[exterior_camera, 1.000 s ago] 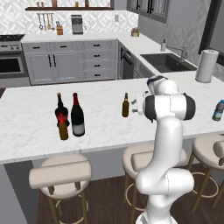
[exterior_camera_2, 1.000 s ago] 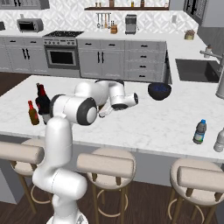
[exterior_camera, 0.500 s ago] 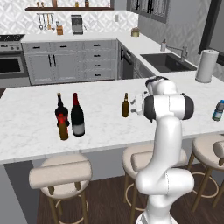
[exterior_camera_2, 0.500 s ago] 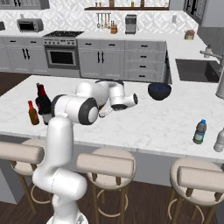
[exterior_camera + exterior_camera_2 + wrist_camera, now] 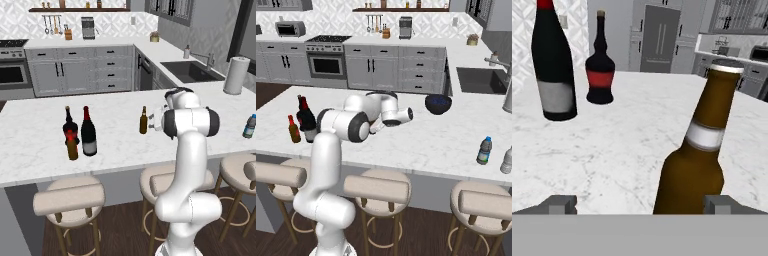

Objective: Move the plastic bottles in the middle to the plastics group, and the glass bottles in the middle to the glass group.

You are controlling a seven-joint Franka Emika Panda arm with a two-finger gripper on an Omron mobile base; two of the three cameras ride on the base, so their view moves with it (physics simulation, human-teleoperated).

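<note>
The slim olive-brown beer bottle stands upright mid-counter. In the hand view the beer bottle is close in front of my open gripper, inside the span of the fingers and nearer the right fingertip; nothing is gripped. My gripper hangs just right of the bottle. The tall black wine bottle with red foil stands at the left, beside the dark red-labelled bottle and the stubby amber bottle. Both the wine bottle and the red-labelled bottle show beyond the beer bottle.
A small bluish plastic bottle and a clear one stand at the counter's right end. A dark bowl sits at the far side of the island. A paper towel roll stands by the sink. Stools line the near edge.
</note>
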